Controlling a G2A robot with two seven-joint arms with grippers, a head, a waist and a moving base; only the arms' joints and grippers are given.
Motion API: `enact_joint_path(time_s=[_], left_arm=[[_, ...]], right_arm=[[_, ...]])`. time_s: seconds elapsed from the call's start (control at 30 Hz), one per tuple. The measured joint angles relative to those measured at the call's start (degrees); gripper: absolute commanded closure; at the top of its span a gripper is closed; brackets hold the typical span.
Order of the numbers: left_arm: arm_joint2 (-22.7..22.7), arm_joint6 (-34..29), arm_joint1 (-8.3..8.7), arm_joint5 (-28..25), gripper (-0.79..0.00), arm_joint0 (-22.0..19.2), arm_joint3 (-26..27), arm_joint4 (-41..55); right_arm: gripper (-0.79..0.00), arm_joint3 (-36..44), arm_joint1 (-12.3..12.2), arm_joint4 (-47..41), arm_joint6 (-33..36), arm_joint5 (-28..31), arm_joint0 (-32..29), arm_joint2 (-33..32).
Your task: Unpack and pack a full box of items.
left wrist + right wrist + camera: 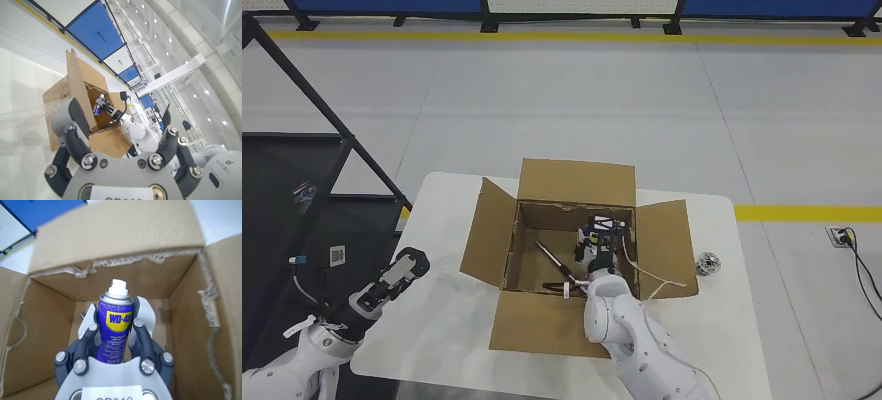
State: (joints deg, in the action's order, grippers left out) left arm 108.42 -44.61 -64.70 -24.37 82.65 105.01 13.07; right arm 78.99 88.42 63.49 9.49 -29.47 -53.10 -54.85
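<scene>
Why things sit as they do:
- Table (pixel 447 325) carries the box (pixel 575 180) mid-surface, all four flaps folded out. I'd say that's so you get a clear reach straight in from above.
- Right end effector (pixel 116 306) is down inside the box, between its walls, pinching the spray can (pixel 115 328) on both sides of the body. The can is upright along the fingers with the nozzle clear of them, a sensible grip since the round body won't roll out.
- Left end effector (pixel 121 108) is spread and holds nothing. It's parked at the table's left edge, well apart from the box, and probably kept there so it's out of your way.

Hidden or hard to tell:
- The box floor is partly blocked by the right arm in the top view.
- The can's base is covered by the end effector's own body, so you can't tell whether it touches the floor or hangs above it. You also can't tell whether it's going in or coming out.
- There's a long dark item (pixel 554 258) on the box floor, but I can't identify it.
- There's a small round item (pixel 707 264) on the table just beside the right flap, too small to name.
</scene>
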Motion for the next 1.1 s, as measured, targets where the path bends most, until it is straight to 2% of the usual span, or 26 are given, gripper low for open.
enact_joint_path(time_s=[0.13, 0.23, 0.67, 0.77, 0.9, 1.1], left_arm=[[0.0, 0.0, 0.0, 0.0, -0.785, 0.0, 0.0, 0.0], [0.0, 0.0, 0.0, 0.0, -0.785, 0.0, 0.0, 0.0], [0.0, 0.0, 0.0, 0.0, -0.785, 0.0, 0.0, 0.0], [0.0, 0.0, 0.0, 0.0, -0.785, 0.0, 0.0, 0.0], [0.0, 0.0, 0.0, 0.0, -0.785, 0.0, 0.0, 0.0], [0.0, 0.0, 0.0, 0.0, -0.785, 0.0, 0.0, 0.0]], right_arm=[[0.0, 5.5, -1.0, 2.1, -3.1, 5.4, -4.9, -2.2], [0.0, 7.8, -1.4, 1.1, 0.3, 8.8, -6.1, -3.7], [0.0, 7.7, -1.4, 1.1, -0.3, 8.5, -6.0, -3.7], [0.0, 7.4, -1.3, -0.1, -0.1, 10.0, -6.4, -3.5], [0.0, 8.9, -1.1, -1.3, -6.7, 14.8, -7.9, -3.6], [0.0, 17.1, -2.2, 1.8, -26.0, 23.8, -16.0, -6.6]])
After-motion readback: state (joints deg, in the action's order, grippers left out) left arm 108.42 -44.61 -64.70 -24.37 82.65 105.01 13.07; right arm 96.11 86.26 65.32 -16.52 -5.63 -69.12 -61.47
